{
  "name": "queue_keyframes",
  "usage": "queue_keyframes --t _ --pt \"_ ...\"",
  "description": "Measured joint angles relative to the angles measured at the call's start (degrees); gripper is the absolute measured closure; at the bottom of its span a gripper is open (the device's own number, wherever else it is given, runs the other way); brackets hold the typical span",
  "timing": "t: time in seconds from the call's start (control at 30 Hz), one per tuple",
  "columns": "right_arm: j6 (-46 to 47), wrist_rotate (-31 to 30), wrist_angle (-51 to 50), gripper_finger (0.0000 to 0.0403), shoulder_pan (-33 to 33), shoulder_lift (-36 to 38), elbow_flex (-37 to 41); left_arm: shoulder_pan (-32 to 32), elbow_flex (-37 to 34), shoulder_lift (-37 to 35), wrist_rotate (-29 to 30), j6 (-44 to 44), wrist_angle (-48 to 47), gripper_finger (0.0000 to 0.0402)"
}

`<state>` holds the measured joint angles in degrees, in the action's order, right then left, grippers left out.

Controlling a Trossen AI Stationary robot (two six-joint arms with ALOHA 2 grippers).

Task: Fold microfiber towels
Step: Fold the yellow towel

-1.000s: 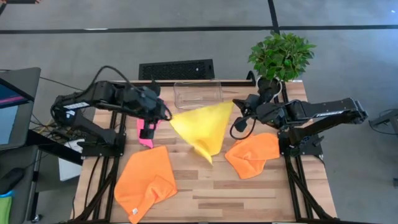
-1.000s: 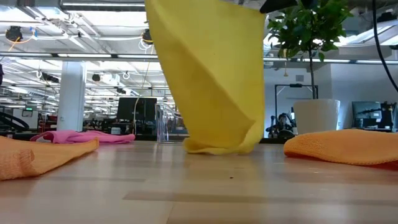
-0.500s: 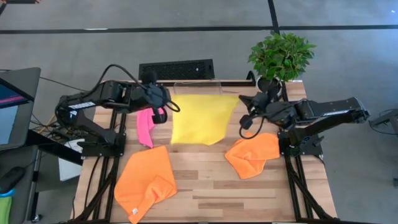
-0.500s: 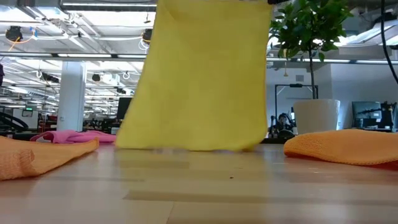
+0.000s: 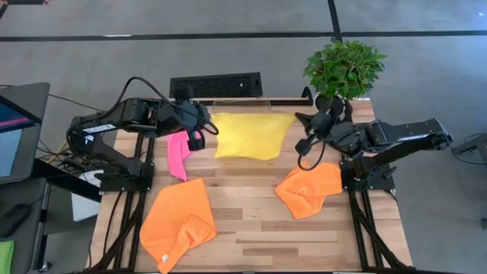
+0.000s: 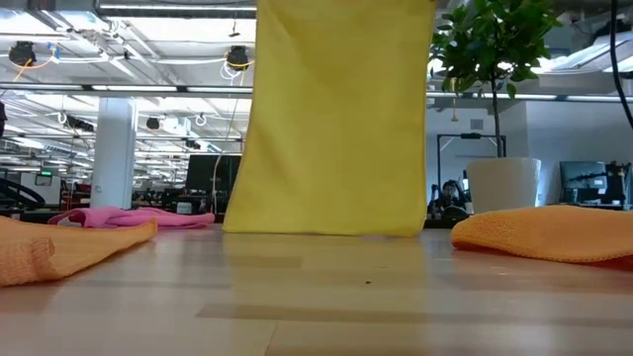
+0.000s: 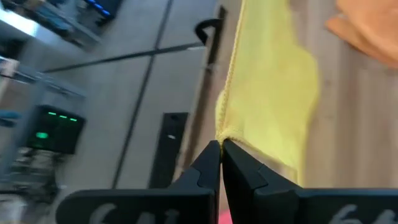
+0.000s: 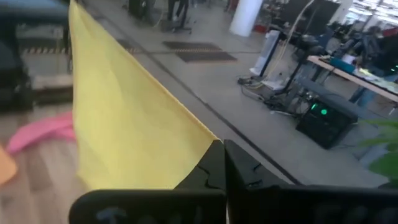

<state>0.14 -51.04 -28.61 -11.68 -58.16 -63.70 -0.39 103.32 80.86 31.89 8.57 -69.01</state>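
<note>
The yellow towel point(image 5: 251, 135) hangs spread between my two grippers over the table's far middle. In the low view the yellow towel point(image 6: 336, 119) hangs flat, its lower edge point(image 6: 321, 233) at the tabletop. My left gripper point(image 5: 211, 126) is shut on its left top corner and my right gripper point(image 5: 297, 125) on its right top corner. The pink towel point(image 5: 179, 152) lies by the left arm. One orange towel point(image 5: 179, 221) lies crumpled at the near left, the other orange towel point(image 5: 310, 189) at the right. My left gripper pinches the yellow towel's top corner point(image 7: 225, 134) between its two fingertips. The hemmed top edge runs away from the fingers, drawn taut, and the cloth hangs below. My right gripper pinches the other top corner point(image 8: 211, 138) between its two fingertips. The towel stretches away from it, taut along the top edge and hanging flat.
A potted plant point(image 5: 344, 68) stands at the far right corner. A dark grate point(image 5: 215, 84) lies on the floor beyond the far edge. The near middle of the wooden table point(image 5: 259, 228) is bare. A clear bin is hidden behind the yellow towel.
Both grippers have moved up, and the left one toward the far edge, with the yellow towel. The towel, which hung as a twisted, bunched triangle, has been spread out flat and drawn taut along its top edge. Its lower edge has drawn toward the far edge.
</note>
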Motion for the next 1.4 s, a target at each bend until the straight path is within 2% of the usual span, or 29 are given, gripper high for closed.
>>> queue_keyframes --t 0.3,0.57,0.77,1.0,1.4 --pt "7.56 3.36 -6.28 0.0396 -7.81 -1.56 -0.01 -6.26 -0.48 0.74 -2.37 -10.67 -7.61 0.0401" --pt "18.12 3.94 -14.07 0.0396 -15.47 -3.04 0.02 -12.71 -3.01 2.41 -5.32 -18.09 -7.93 0.0401" --pt "21.93 9.61 -15.35 0.0396 -18.8 -6.49 0.04 -17.29 -10.01 2.56 -9.18 -23.17 -2.4 0.0401" --pt "26.8 16.8 -15.22 0.0396 -20.45 -14.83 0.02 -22.27 -19.61 2.58 -11.43 -31.39 4.16 0.0401" --pt "41.01 22.37 -13.11 0.0393 -23.13 -31.32 0.04 -28.89 -36.56 2.58 -15.22 -43.71 19.09 0.0401"
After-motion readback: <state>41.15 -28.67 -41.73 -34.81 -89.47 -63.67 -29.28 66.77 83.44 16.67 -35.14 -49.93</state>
